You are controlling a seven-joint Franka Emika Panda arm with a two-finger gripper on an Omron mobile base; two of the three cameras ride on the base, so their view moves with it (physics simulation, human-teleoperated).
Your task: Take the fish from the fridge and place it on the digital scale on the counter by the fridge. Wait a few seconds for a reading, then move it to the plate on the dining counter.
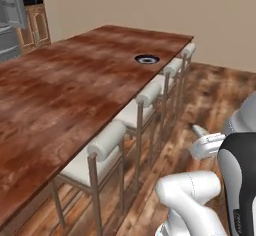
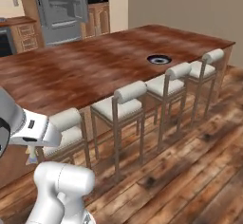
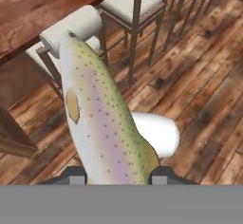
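Note:
My gripper (image 3: pixel 118 176) is shut on the fish (image 3: pixel 99 118), a pale, speckled body with a pink stripe that sticks out ahead of the fingers in the hand view. It hangs low over the wooden floor beside the stools, off the dining counter's (image 1: pixel 60 95) near edge. The plate (image 1: pixel 147 59), navy-rimmed with a white centre, lies near the slab's far stool-side edge, plate (image 2: pixel 158 59). The fridge (image 2: pixel 59 9) stands at the back with its doors open. Beside it runs the counter (image 2: pixel 16 21) with wooden drawers. The digital scale is out of view.
Several white-cushioned stools (image 2: pixel 123 102) line the dining counter's near side, between my arm and the slab. One stool (image 3: pixel 76 26) is just ahead of the fish's head. Open wooden floor (image 2: pixel 190 171) lies to the right.

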